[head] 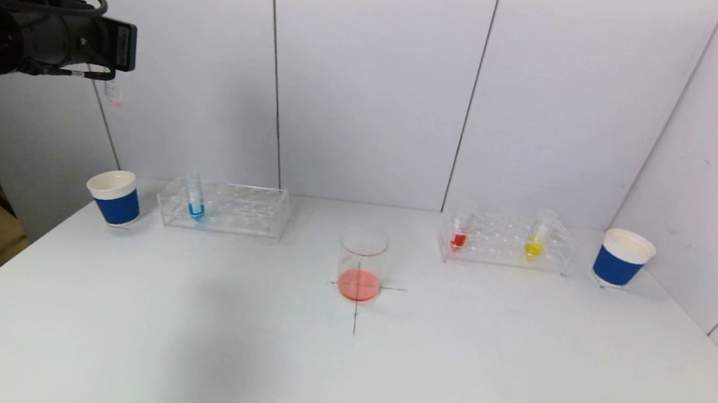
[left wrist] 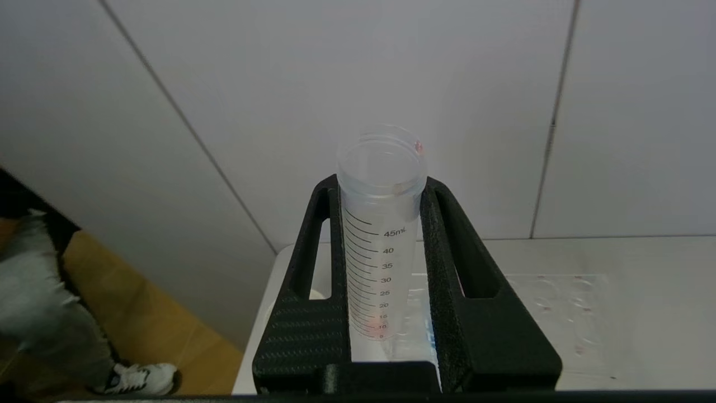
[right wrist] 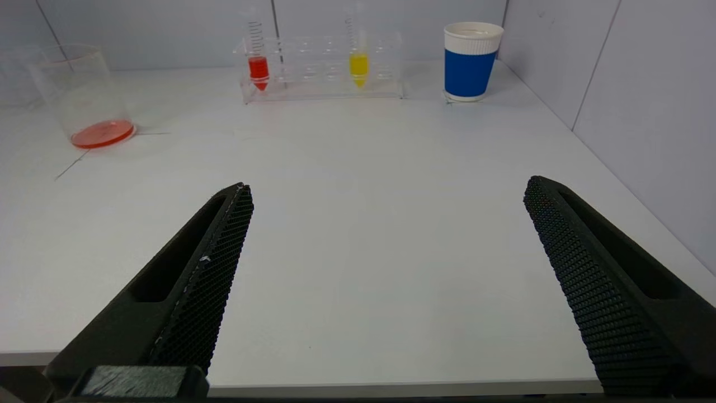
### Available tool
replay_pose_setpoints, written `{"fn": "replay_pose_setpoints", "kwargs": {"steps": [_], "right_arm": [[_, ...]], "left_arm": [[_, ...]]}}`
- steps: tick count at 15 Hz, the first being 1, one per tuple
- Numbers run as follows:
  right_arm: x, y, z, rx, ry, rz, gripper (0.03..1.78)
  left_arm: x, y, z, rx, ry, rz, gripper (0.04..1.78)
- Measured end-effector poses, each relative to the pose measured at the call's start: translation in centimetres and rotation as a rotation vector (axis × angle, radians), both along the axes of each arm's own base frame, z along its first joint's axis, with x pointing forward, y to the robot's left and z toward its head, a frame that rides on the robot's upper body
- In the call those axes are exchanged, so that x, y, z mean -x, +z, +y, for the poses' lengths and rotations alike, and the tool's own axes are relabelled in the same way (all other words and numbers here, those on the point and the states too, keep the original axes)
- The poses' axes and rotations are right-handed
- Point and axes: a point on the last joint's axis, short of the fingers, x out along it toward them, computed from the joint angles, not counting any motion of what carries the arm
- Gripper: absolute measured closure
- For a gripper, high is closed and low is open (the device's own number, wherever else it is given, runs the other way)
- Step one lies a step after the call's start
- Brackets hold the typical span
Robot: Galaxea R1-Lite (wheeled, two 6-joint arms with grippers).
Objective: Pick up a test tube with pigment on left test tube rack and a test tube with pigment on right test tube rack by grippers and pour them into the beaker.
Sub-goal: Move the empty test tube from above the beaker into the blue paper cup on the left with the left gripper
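Left gripper [left wrist: 383,280] clamps an emptied clear graduated tube [left wrist: 380,235]; glass beaker [head: 361,266] holds red pigment; right gripper [right wrist: 386,291], jaws wide, has yet to pick

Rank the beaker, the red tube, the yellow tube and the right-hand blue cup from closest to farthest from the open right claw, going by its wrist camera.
From the right gripper:
1. Beaker, nearer, toward table centre.
2. Red tube, rack's inner end.
3. Yellow tube and blue cup, at the back: too close to call.
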Motion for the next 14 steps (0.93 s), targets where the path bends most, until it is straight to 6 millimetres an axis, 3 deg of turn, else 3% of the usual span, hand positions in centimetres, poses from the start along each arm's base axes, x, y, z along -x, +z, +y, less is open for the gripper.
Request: {"fn": "replay_pose_setpoints", "kwargs": {"steps": [3,6,14], "right_arm": [[0.0,0.0,0.0,0.000,0.000,0.000,0.05],[0.0,0.0,0.0,0.000,0.000,0.000,0.05],[0.0,0.0,0.0,0.000,0.000,0.000,0.05]], "left_arm": [[0.6,-0.8,1.4,0.049,0.089,0.015,1.40],[0.6,-3.1,2.7,0.076,0.128,0.077,1.40],[-1.3,-7.3,6.5,0.120,0.219,0.019,1.40]]}}
